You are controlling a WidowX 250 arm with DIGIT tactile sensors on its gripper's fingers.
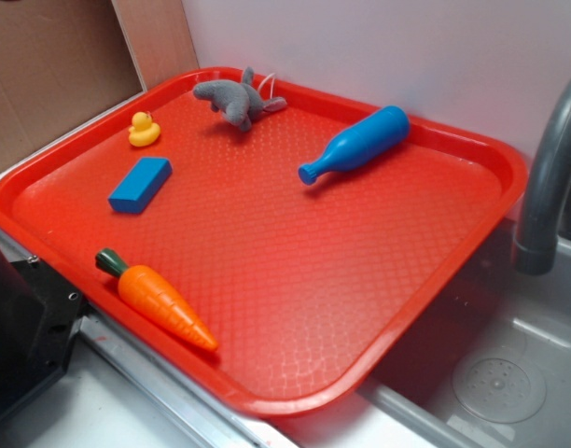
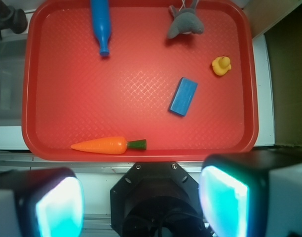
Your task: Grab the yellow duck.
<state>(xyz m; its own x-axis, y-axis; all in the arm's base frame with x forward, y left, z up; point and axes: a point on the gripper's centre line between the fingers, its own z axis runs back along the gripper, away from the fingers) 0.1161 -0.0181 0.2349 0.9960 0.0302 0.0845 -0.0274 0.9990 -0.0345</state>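
Observation:
The yellow duck (image 1: 144, 130) is a tiny glossy toy with an orange beak, standing near the far left corner of the red tray (image 1: 295, 403). In the wrist view the duck (image 2: 221, 65) is at the upper right, close to the tray's right rim (image 2: 253, 98). My gripper (image 2: 141, 207) hangs high above the tray's near edge, well away from the duck. It is open, its two glowing pads (image 2: 59, 207) wide apart with nothing held between them. The exterior view does not show the gripper.
On the tray lie a blue block (image 1: 140, 184) just in front of the duck, an orange toy carrot (image 1: 160, 299) by the near rim, a blue bottle (image 1: 355, 145) and a grey plush animal (image 1: 237, 100). A grey faucet (image 1: 547, 168) and sink (image 1: 500, 373) are at the right. The black robot base (image 1: 24, 327) is at the left.

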